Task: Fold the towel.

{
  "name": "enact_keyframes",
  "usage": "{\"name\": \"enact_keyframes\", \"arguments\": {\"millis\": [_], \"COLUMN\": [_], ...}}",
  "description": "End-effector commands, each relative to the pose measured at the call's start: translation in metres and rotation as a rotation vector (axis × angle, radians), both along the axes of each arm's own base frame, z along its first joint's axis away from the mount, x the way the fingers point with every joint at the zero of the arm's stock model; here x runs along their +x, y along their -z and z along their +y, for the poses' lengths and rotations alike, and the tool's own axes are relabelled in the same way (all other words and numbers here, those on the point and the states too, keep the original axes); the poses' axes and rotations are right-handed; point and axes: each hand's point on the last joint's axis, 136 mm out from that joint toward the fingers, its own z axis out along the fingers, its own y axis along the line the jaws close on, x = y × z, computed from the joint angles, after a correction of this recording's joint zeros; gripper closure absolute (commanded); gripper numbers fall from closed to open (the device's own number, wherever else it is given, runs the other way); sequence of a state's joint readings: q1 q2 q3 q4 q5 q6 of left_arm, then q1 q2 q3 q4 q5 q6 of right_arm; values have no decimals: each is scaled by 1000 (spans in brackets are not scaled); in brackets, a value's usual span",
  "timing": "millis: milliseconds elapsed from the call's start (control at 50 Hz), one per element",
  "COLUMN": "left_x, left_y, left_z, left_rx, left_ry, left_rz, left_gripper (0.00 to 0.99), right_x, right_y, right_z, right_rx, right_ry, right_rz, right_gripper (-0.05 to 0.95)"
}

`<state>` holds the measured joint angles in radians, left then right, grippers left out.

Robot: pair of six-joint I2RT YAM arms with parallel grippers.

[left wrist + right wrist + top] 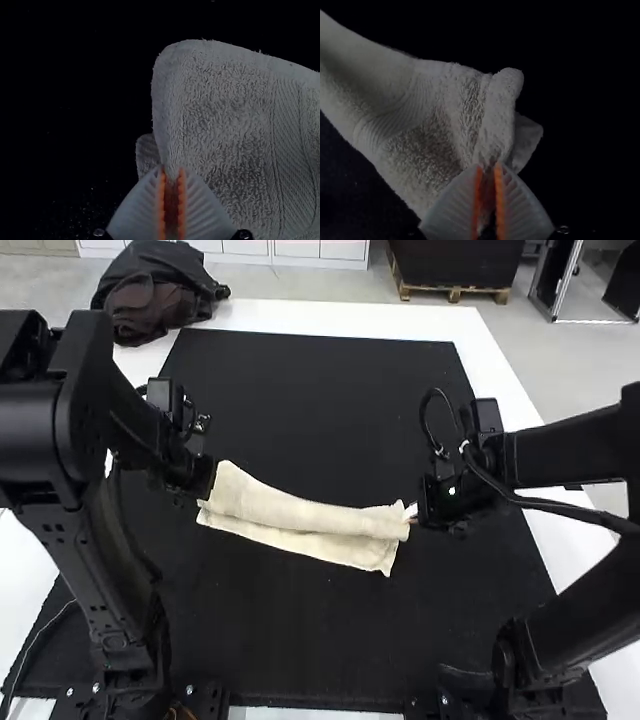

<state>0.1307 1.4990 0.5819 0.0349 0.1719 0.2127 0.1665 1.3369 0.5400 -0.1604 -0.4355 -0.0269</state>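
Observation:
The cream towel (300, 518) lies as a long narrow folded strip across the middle of the black mat, its lower layer showing along the near side. At its left end is my left gripper (203, 480); my right gripper (420, 508) is at its right end. In the left wrist view, the left gripper (171, 187) is shut on an edge of the towel (225, 115). The right gripper (488, 182), in the right wrist view, pinches the bunched end of the towel (420, 150) between its orange pads.
A black mat (320, 370) covers most of the white table (490, 370). Dark bunched fabric (150, 300), perhaps a bag or jacket, rests at the table's far left corner. A black cable (540, 503) runs along the right arm.

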Motion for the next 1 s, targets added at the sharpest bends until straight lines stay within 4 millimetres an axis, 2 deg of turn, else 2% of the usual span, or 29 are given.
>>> {"name": "enact_keyframes", "arguments": {"millis": [0, 60, 100, 160, 180, 220, 380, 580, 700, 860, 980], "left_x": [4, 3, 2, 1, 1, 0, 3, 15, 18, 14, 15], "left_y": [-8, -6, -6, -4, -4, -3, -11, -41, -53, -50, -56], "left_z": [13, 14, 14, 19, 21, 24, 39, 66, 69, 68, 69], "left_rx": [47, 46, 45, 66, 74, 84, 118, 97, 60, 50, 44], "left_ry": [-42, -46, -49, -68, -75, -85, -134, -239, -256, -251, -261], "left_rz": [-31, -25, -23, -17, -16, -13, -32, -135, -170, -155, -168], "left_gripper": [692, 525, 439, 213, 110, 23, 23, 25, 25, 25, 25], "right_x": [1, 2, 2, 2, 1, 2, 0, -5, -7, -11, -13], "right_y": [13, 16, 18, 21, 22, 22, 18, 13, 13, 16, 21], "right_z": [-6, -7, -9, -11, -11, -12, -10, 0, 3, 8, 14], "right_rx": [-47, -56, -63, -72, -75, -76, -68, -22, -19, -18, -16], "right_ry": [20, 25, 29, 33, 34, 36, 21, -6, -11, -22, -34], "right_rz": [8, 10, 17, 22, 28, 29, 48, 73, 81, 95, 111], "right_gripper": [421, 279, 234, 82, 46, 21, -2, 2, 2, 2, 2]}}
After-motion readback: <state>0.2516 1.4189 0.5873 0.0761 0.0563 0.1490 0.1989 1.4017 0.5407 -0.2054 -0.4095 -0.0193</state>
